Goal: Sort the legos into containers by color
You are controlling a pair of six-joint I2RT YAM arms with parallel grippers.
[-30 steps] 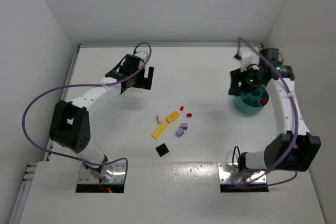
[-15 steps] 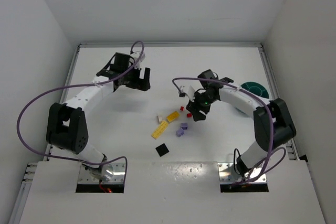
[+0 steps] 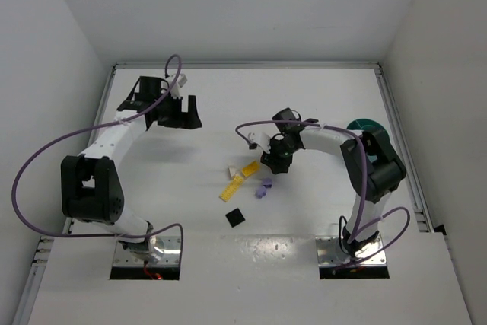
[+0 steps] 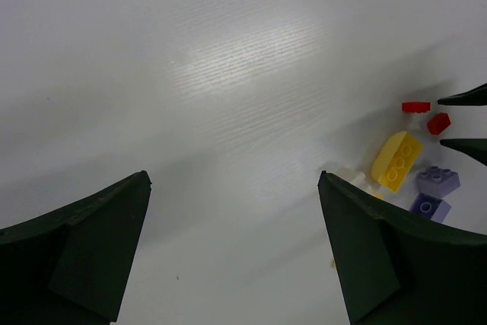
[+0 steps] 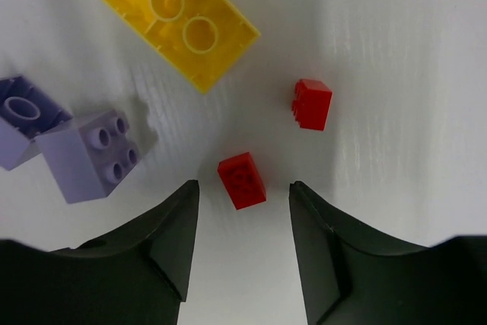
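The legos lie in a loose pile mid-table: a yellow brick [image 3: 250, 167], a long yellow plate [image 3: 231, 187], a white piece [image 3: 230, 171], pale purple bricks [image 3: 264, 186] and a flat black square [image 3: 236, 218]. My right gripper [image 3: 274, 161] is low over the pile and open. In the right wrist view a small red brick [image 5: 242, 180] lies on the table in the gap between the fingertips [image 5: 242, 186], untouched. A second red brick [image 5: 312, 103] lies beyond it. My left gripper [image 3: 186, 118] is open and empty at the left. The teal dish [image 3: 364, 125] is partly hidden behind the right arm.
The right wrist view shows the yellow brick [image 5: 171, 9] and two purple bricks [image 5: 87, 154] left of the red one. The left wrist view [image 4: 234, 180] shows bare table between its fingers, with the pile [image 4: 396, 160] far to the right. White walls enclose the table.
My right arm has swung from the teal dish at the right over to the pile and come down around a red brick. My left arm has barely moved.
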